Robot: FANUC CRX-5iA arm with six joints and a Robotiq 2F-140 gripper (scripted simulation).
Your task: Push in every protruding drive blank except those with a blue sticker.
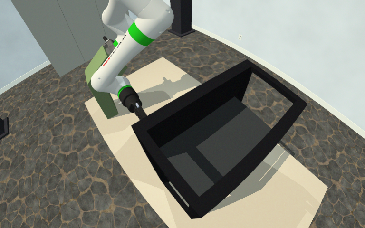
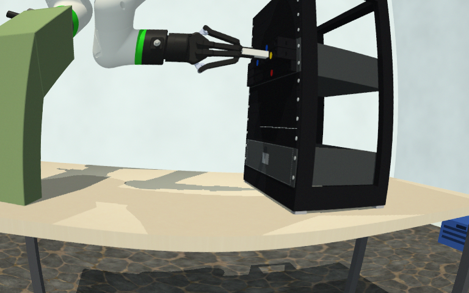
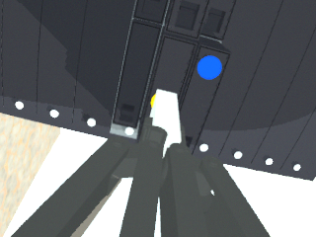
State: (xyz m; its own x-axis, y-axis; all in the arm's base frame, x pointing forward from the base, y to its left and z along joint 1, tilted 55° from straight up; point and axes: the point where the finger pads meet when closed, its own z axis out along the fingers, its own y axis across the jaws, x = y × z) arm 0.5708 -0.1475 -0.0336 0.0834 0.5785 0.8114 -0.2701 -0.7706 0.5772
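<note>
The black rack (image 1: 220,188) (image 2: 308,121) (image 3: 66,59) stands upright on the table, its front facing my arm. Small drive blanks sit in its upper front bay. My gripper (image 1: 141,114) (image 2: 266,54) (image 3: 162,106) is shut on a white stick. The stick points level at the rack and presses on the blank with the yellow sticker. I cannot tell how far each blank sticks out.
The green robot pedestal (image 1: 100,80) (image 2: 24,103) stands at the left of the beige table (image 1: 269,204) (image 2: 207,221). A grey panel (image 2: 273,162) covers the rack's lower front. A blue crate (image 2: 454,233) sits on the floor at the right.
</note>
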